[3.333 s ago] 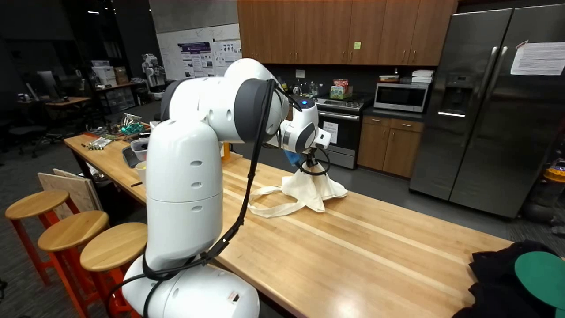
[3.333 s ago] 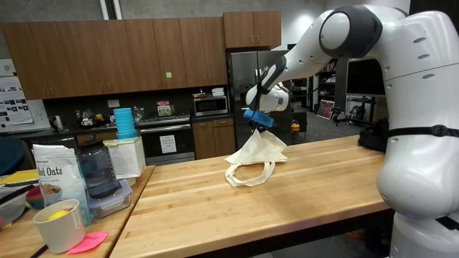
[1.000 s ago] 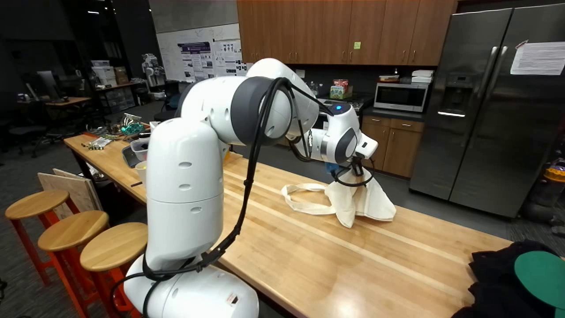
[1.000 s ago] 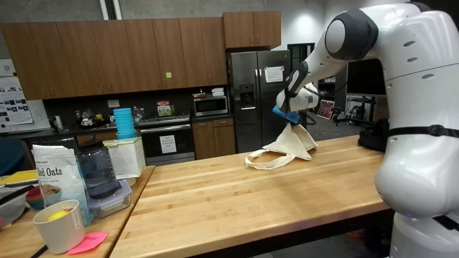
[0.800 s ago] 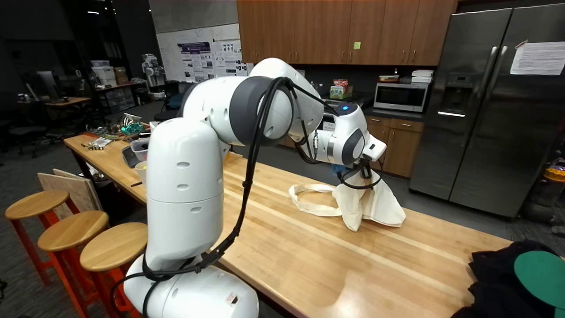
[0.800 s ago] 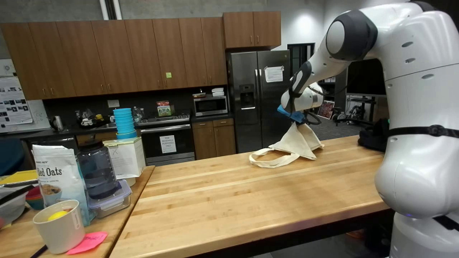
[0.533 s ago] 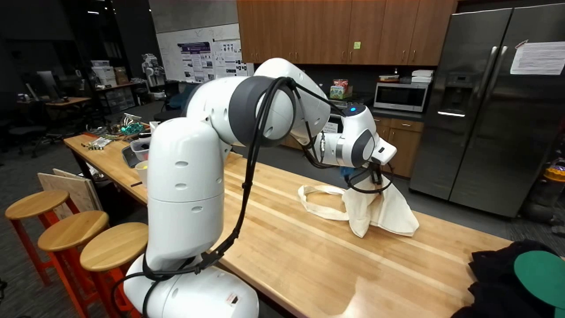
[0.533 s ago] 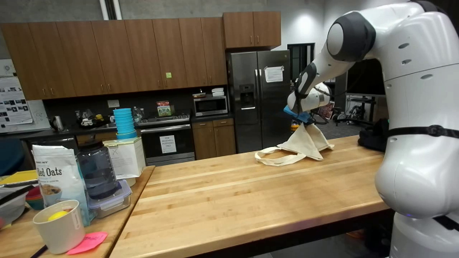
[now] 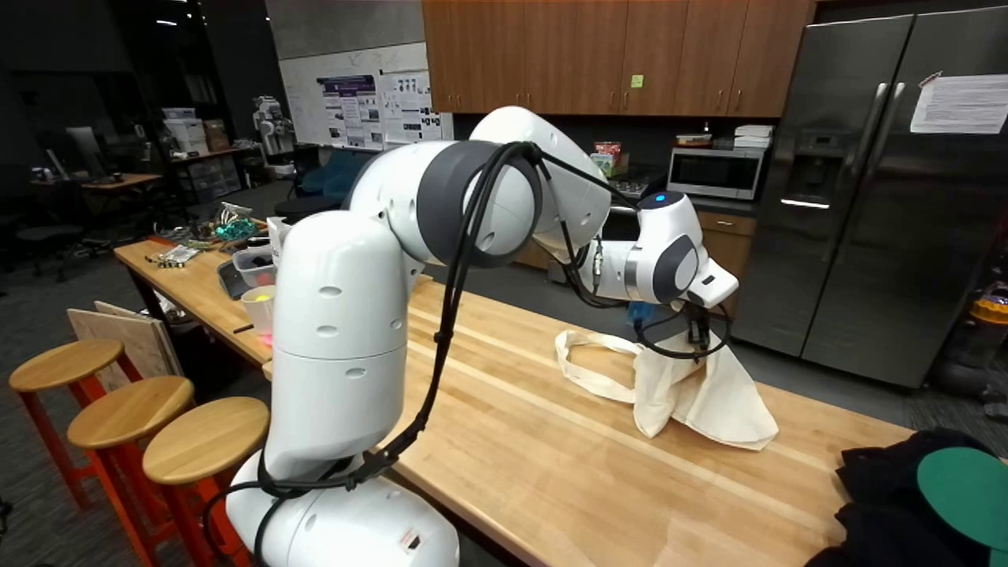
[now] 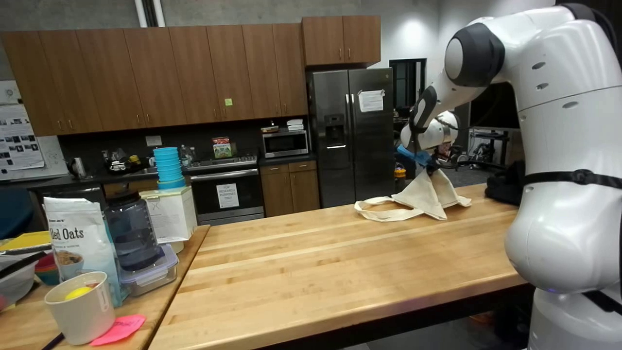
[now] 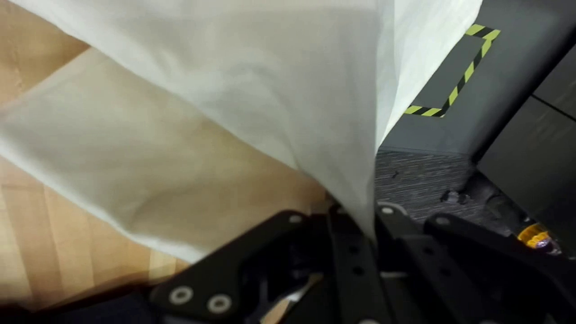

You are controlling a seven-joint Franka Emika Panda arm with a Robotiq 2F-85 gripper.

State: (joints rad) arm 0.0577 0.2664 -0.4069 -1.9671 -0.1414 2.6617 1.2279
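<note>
The gripper (image 11: 366,220) pinches a peak of the cream tote bag (image 9: 731,403), which drapes below it, its strap (image 9: 597,383) on the surface (image 9: 504,441).

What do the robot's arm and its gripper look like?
The Franka Panda arm is glossy white with dark grey joint bands, black cables and a blue wrist light. The Robotiq gripper is black, with angular linkages and pale round pins.

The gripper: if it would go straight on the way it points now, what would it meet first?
The gripper would probably first press into loose folds of the cloth bag it holds, then most likely meet the wooden table beneath; the cloth hides that spot, so depth is unclear.
</note>
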